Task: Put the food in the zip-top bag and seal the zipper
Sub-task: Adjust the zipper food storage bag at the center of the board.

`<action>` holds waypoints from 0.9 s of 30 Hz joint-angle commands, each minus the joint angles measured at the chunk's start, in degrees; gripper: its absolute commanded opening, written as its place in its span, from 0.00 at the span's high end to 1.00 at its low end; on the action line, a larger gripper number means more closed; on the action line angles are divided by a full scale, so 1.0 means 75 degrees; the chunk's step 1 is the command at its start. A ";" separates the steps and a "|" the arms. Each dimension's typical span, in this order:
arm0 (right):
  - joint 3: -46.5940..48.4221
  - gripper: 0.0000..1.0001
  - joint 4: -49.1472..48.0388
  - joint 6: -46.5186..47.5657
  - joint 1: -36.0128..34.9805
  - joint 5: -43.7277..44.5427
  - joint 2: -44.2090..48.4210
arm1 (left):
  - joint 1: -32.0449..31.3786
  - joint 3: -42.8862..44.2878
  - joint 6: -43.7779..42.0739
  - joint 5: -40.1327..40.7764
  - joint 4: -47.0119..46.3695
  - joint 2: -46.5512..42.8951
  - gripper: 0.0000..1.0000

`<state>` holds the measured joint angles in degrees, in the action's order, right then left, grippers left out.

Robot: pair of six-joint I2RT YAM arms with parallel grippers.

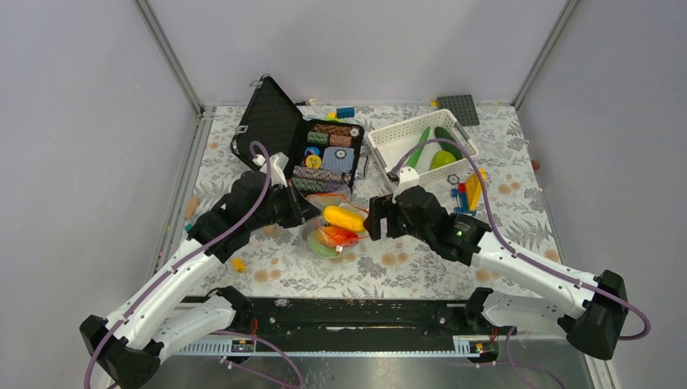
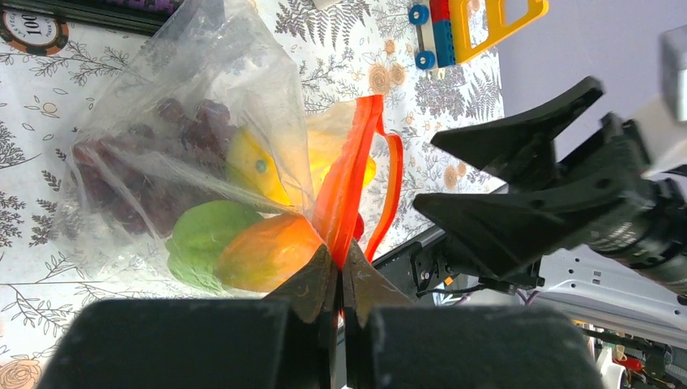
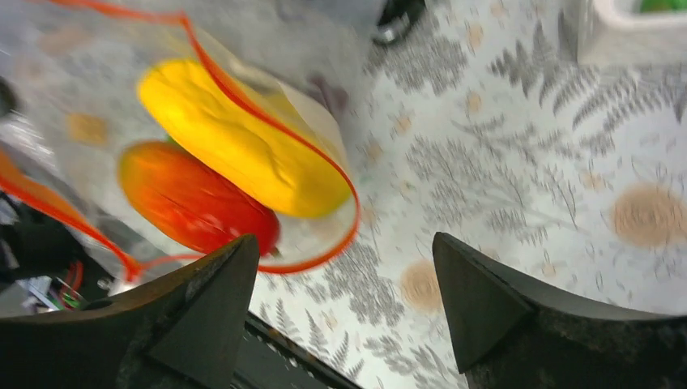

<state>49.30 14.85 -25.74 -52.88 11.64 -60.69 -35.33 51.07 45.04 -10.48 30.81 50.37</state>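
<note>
Two grippers flank zip-top bag mid-table. Nearest: small yellow piece loose on table beside left arm. Left gripper pinched tight on zipper at bag mouth. Right gripper spread wide, holding nothing, just beside open mouth. Inside bag: long yellow piece, red-orange mango, green fruit, dark purple grapes. Mouth unsealed. Farther back: black case open; white basket holding green cucumber and pear; toy bricks beside basket.

A robot lab cell: plain grey walls, metal corner posts, floral-clothed table.
</note>
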 commanded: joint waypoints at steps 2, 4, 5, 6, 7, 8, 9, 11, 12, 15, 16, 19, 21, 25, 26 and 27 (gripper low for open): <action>-0.0250 0.17 0.0992 -0.0581 -0.0051 0.0092 0.0007 | 0.0050 0.0069 -0.0157 -0.0293 -0.0422 0.0022 1.00; -0.0338 0.21 0.0844 -0.0742 -0.0051 0.0305 -0.0157 | 0.0053 0.0070 -0.0157 -0.0334 -0.0439 0.0023 1.00; -0.0349 0.23 0.0733 -0.0787 -0.0056 0.0399 -0.0258 | 0.0048 0.0070 -0.0157 -0.0339 -0.0435 0.0022 1.00; -0.0362 0.24 0.0597 -0.0843 -0.0051 0.0481 -0.0395 | 0.0050 0.0070 -0.0166 -0.0342 -0.0430 0.0022 1.00; -0.0361 0.25 0.0457 -0.0885 -0.0051 0.0532 -0.0494 | 0.0047 0.0070 -0.0169 -0.0349 -0.0431 0.0028 1.00; -0.0362 0.27 0.0292 -0.0914 -0.0051 0.0547 -0.0593 | 0.0047 0.0070 -0.0169 -0.0349 -0.0423 0.0023 1.00; -0.0337 0.27 0.0135 -0.0957 -0.0051 0.0575 -0.0692 | 0.0049 0.0070 -0.0169 -0.0363 -0.0420 0.0022 1.00; -0.0300 0.29 -0.0156 -0.1024 -0.0049 0.0632 -0.0889 | 0.0047 0.0062 -0.0169 -0.0378 -0.0418 0.0022 1.00; -0.0262 0.29 -0.0261 -0.1064 -0.0056 0.0662 -0.1003 | 0.0048 0.0050 -0.0169 -0.0382 -0.0416 0.0033 1.00; -0.0121 0.31 -0.0408 -0.1155 -0.0053 0.0895 -0.1333 | 0.0047 0.0056 -0.0197 -0.0430 -0.0377 0.0035 1.00; -0.0073 0.35 -0.0399 -0.1204 -0.0051 0.0966 -0.1422 | 0.0047 0.0052 -0.0203 -0.0415 -0.0342 0.0031 1.00; 0.0003 0.63 -0.0466 -0.1244 -0.0048 0.0740 -0.1498 | 0.0048 0.0076 -0.0236 -0.0351 -0.0279 0.0001 1.00; 0.0127 0.94 -0.0450 -0.0938 -0.0048 0.0164 -0.1359 | 0.0048 0.0118 -0.0289 -0.0306 -0.0222 -0.0008 1.00; 0.0574 1.00 -0.0148 -0.0263 -0.0051 -0.0977 -0.0785 | 0.0047 0.0270 -0.0531 -0.0392 -0.0186 0.0092 1.00; 0.0769 1.00 0.0036 -0.0188 -0.0051 -0.1187 -0.0679 | 0.0047 0.0354 -0.0594 -0.0383 -0.0086 0.0160 1.00; 0.0988 1.00 0.0282 -0.0175 -0.0051 -0.1385 -0.0593 | 0.0048 0.0432 -0.0638 -0.0372 0.0043 0.0242 1.00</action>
<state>49.80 14.48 -31.05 -52.90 8.86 -70.06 -35.27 51.03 42.89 -12.25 30.83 50.81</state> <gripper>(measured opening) 0.022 0.010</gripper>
